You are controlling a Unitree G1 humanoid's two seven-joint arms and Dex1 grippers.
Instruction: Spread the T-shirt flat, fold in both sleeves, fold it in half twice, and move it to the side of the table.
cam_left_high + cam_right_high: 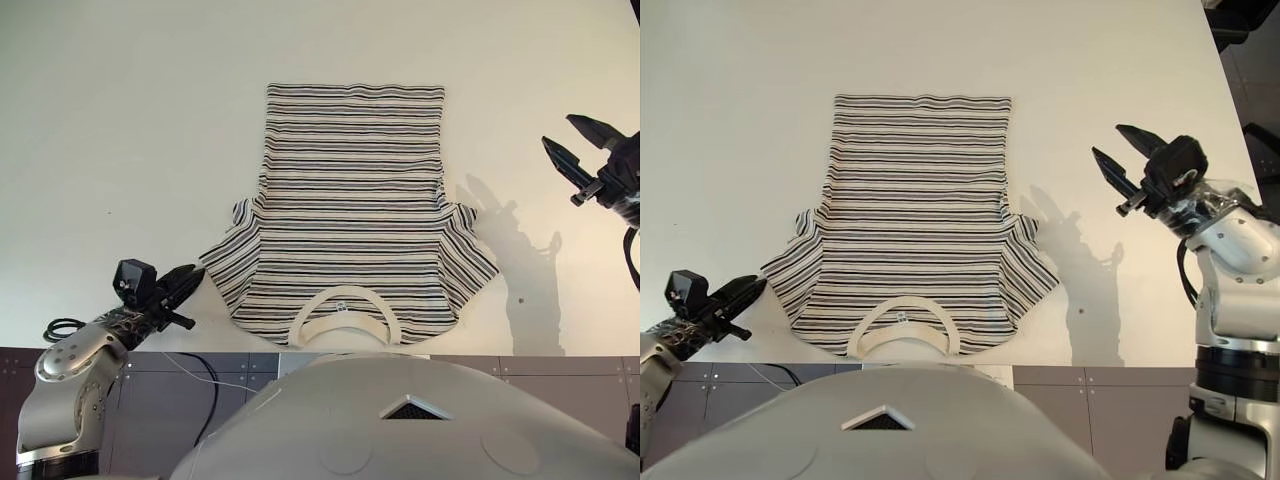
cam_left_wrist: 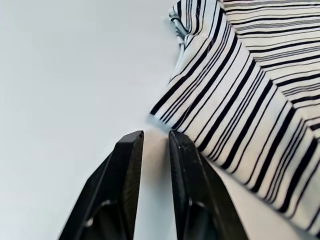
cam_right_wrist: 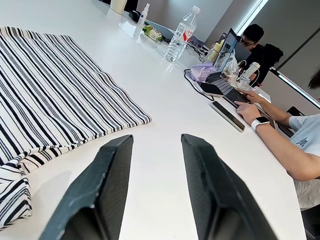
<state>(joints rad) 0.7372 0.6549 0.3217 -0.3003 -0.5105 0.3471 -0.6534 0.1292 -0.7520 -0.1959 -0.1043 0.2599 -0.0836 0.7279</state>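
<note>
The striped T-shirt [image 1: 350, 210] is lying flat on the desk [image 1: 120, 120]. I think the left sleeve [image 1: 232, 272] is going first: pinch its tip, then lay it over the chest. The left tool [image 2: 155, 134] is sitting just beside that tip, open only a crack, holding nothing; the right tool [image 1: 1108, 140] is hanging about a third open, empty.

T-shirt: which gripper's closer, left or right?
Left. The left gripper sits just short of the robot-left sleeve tip of the T-shirt. The right gripper hangs well off to its right, clear of the other sleeve.
</note>
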